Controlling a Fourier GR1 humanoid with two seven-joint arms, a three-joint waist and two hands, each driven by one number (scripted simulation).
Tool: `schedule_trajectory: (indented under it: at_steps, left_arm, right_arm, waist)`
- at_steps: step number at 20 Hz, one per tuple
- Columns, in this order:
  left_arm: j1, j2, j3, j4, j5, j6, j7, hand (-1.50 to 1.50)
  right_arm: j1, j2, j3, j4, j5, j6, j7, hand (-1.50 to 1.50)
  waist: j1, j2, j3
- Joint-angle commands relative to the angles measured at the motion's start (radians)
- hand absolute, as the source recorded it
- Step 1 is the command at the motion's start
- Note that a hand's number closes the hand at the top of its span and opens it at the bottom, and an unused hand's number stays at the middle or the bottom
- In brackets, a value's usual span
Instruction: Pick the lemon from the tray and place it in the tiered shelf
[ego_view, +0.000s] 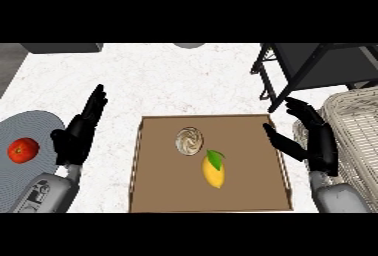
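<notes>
— Where is the lemon (213, 172) at this moment?

— It lies flat on the brown tray (159, 192), a little to the right of the middle, with its green leaf pointing up toward a round cream-coloured bun (189, 140) that is just beside it. Nothing touches the lemon. I think it lies free like this so that a hand can come down on it from above without pushing the bun.

— How does it look?

— Yellow, long in shape, narrower at the lower end, smooth. It seems easy to roll, so I guess the fingers must close around the wide middle part.

— And the hands?

— The right hand (314, 137) hangs over the right edge of the tray, fingers straight and apart from the thumb, holding nothing. It is the nearer one to the lemon and to the dark shelf (310, 65) at the upper right, so I judge it is the one that will pick. The left hand (77, 135) rests at the left of the tray, fingers up and spread, also holding nothing.

— What else is around?

— A white wire basket (358, 130) stands at the right, behind the right hand, below the shelf. At the far left a grey plate (22, 125) carries a tomato (23, 149). The picking is not yet begun.
</notes>
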Motion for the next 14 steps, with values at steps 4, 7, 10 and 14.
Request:
schedule_trajectory:
  at_steps: [4,7,10,14]
  left_arm:
    - [-0.004,-0.029,-0.046,-0.042,-0.038,-0.017,0.055,0.0]
    - [-0.011,-0.029,-0.026,-0.067,-0.038,-0.047,0.091,0.0]
    - [-0.002,-0.089,-0.068,-0.026,-0.083,0.013,0.068,0.0]
    - [0.02,-0.07,-0.06,-0.057,-0.075,-0.018,0.071,0.0]
  right_arm:
    - [0.142,0.197,-0.073,0.008,-0.04,-0.135,-0.364,-1.5]
    - [0.18,0.13,-0.092,-0.018,-0.127,0.067,-0.407,-1.5]
    - [0.134,0.005,0.008,-0.031,-0.036,0.143,-0.224,-1.5]
    - [0.108,-0.097,0.101,-0.217,0.087,0.136,0.045,-1.5]
  waist:
    - [0.023,-0.007,0.0]
    - [0.026,-0.007,-0.001]
    - [0.029,-0.006,-0.002]
    - [0.029,-0.009,-0.004]
